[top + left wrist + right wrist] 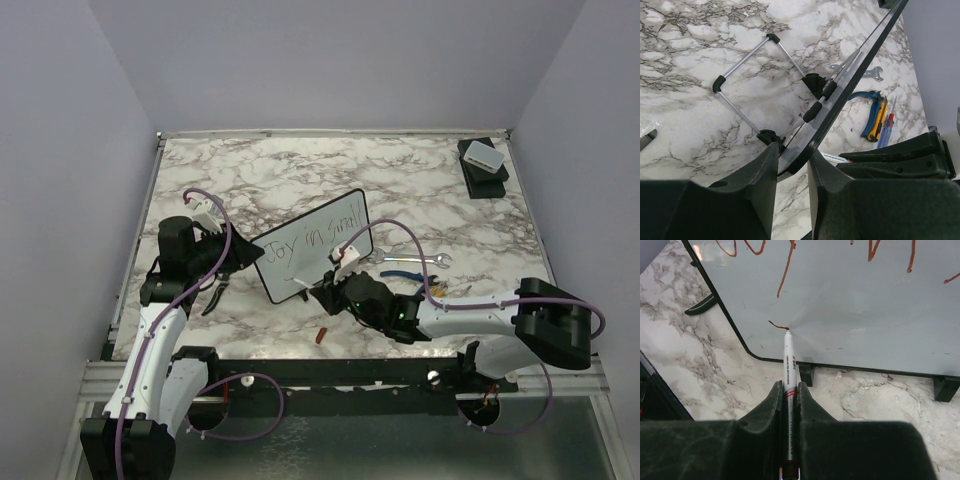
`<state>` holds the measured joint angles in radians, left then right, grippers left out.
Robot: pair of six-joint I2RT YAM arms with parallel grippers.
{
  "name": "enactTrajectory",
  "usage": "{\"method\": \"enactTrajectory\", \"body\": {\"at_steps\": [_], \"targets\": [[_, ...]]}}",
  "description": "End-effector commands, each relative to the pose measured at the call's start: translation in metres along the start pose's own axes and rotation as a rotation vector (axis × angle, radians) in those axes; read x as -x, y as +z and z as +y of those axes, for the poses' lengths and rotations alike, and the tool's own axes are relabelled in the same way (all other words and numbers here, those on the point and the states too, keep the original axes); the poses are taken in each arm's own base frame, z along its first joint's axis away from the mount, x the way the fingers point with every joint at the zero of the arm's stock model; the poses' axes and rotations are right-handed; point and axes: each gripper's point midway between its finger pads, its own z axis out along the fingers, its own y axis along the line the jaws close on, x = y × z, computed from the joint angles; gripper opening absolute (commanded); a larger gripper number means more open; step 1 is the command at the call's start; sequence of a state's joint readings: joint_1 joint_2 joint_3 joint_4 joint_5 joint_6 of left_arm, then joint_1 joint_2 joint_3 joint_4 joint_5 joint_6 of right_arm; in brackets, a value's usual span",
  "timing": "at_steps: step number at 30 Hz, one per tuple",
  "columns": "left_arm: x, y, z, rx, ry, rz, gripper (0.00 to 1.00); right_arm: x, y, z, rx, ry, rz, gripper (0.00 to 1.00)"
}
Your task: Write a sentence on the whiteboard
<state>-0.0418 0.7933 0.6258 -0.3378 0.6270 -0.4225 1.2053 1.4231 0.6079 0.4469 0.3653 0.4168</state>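
Observation:
The whiteboard (325, 222) stands tilted on its wire stand (747, 75) in the middle of the table. The sentence (312, 240) so written reads "Joy in small" in one line; its reddish-brown strokes (785, 270) show at the top of the right wrist view. My left gripper (792, 152) is part open around the whiteboard's black edge (850, 85) at its upper left corner (262, 270). My right gripper (789, 386) is shut on a white marker (789, 360). The marker's tip touches the board at the end of a short fresh stroke (775, 324) below the first line.
A red cap (321, 334) lies near the front edge. Right of the board lie a wrench (420, 262), blue-and-yellow pliers (875, 112) and a screwdriver (887, 127). A black box with a white top (483, 160) sits at the back right corner. A dark object (213, 298) lies by the left arm.

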Motion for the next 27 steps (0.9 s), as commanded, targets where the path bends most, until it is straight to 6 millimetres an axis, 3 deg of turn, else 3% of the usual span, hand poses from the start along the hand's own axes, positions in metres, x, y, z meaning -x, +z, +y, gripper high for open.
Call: {"method": "enactTrajectory", "body": {"at_steps": [1, 7, 15, 27], "targets": [[-0.005, -0.001, 0.001, 0.008, 0.000, 0.007, 0.30, 0.006, -0.005, -0.026, -0.132, 0.010, -0.036, 0.00], [-0.005, -0.001, 0.001, 0.009, 0.000, 0.005, 0.30, 0.008, -0.008, -0.030, -0.143, -0.001, -0.040, 0.01], [-0.005, -0.001, 0.001, 0.008, 0.002, 0.004, 0.30, 0.023, -0.015, 0.000, 0.039, -0.072, -0.081, 0.01], [-0.005, -0.001, 0.001, 0.008, 0.001, 0.005, 0.30, 0.037, -0.001, 0.013, 0.064, -0.109, -0.110, 0.01]]}}
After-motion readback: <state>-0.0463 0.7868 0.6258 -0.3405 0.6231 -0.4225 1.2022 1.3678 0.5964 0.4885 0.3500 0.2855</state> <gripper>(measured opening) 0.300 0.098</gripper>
